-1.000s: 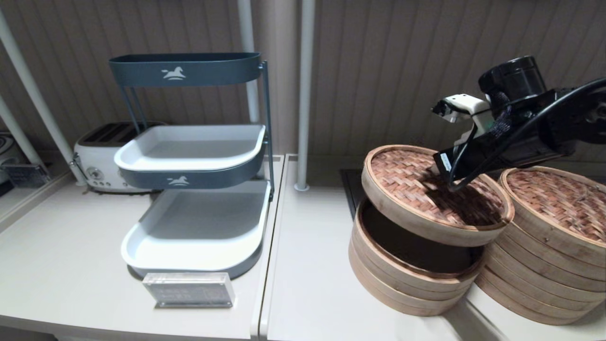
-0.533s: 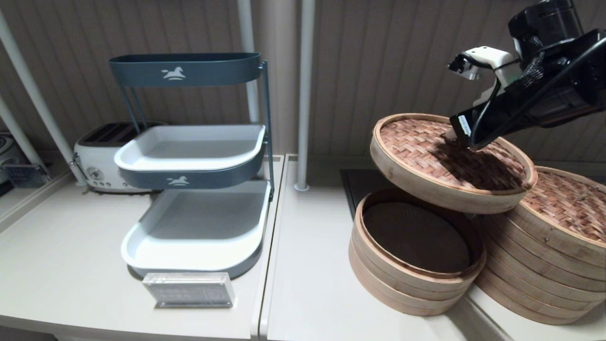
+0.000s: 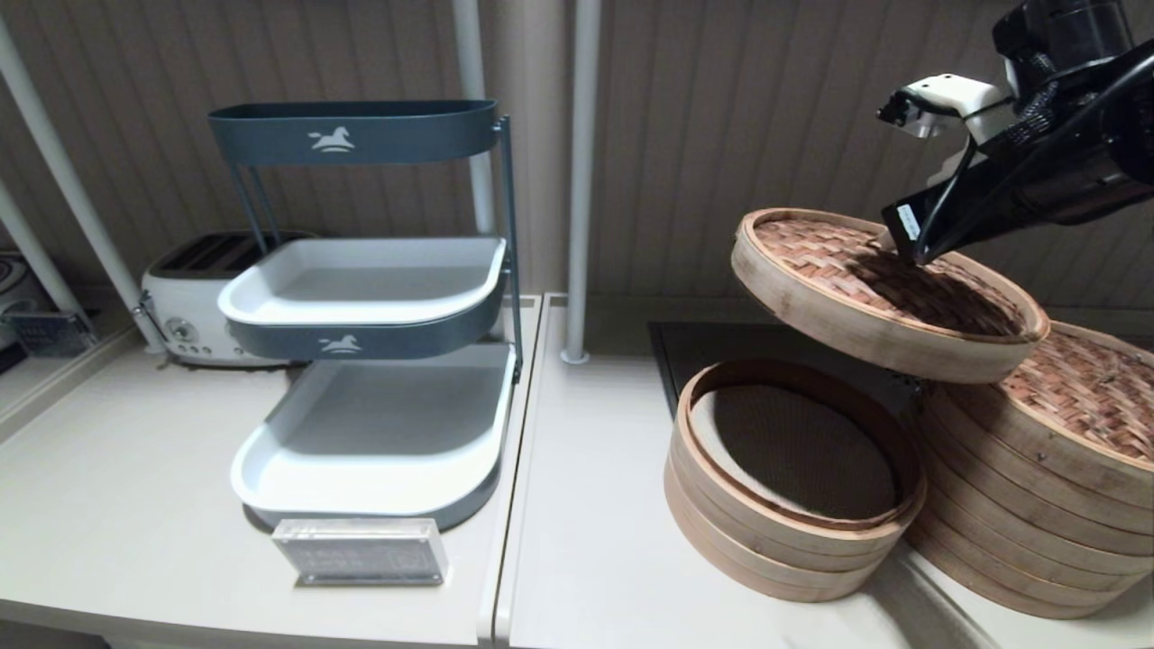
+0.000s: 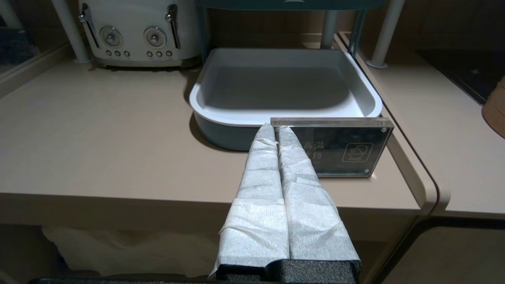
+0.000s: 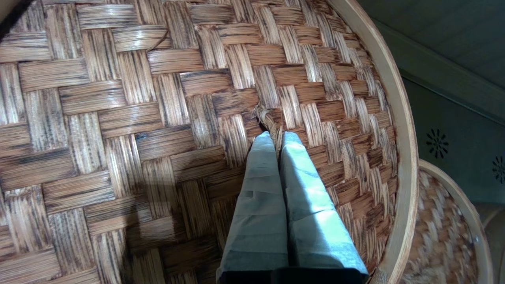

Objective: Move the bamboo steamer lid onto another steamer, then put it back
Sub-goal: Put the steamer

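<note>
1. A pale beige counter (image 3: 117, 487) runs in front of a ribbed brown wall; a dark blue three-tier tray rack (image 3: 370, 306) fills the left half of the head view, a cream toaster (image 3: 194, 302) sits behind it at far left, and a clear acrylic sign (image 3: 361, 550) stands at lower centre.
2. The right gripper (image 5: 277, 136) comes in from the upper right of the head view, its two wrapped fingers pressed together and pinching the small centre knot (image 5: 268, 118) of the bamboo steamer lid (image 3: 888, 293); the knot looks like the only handle the lid offers.
3. The lid hangs in the air at centre right, tilted, probably because it dangles from that single point. It is above and between the shorter open steamer (image 3: 793, 478) and the taller steamer stack (image 3: 1037, 487) at the right edge, its right part overlapping the stack.
4. The lid is a wide, shallow disc: reddish-brown woven strips on top, ringed by a smooth pale bamboo band.
5. The taller stack carries its own woven lid (image 3: 1082, 397).
6. The left gripper (image 4: 276, 132) is parked low before the counter edge, fingers closed together and holding nothing.
</note>
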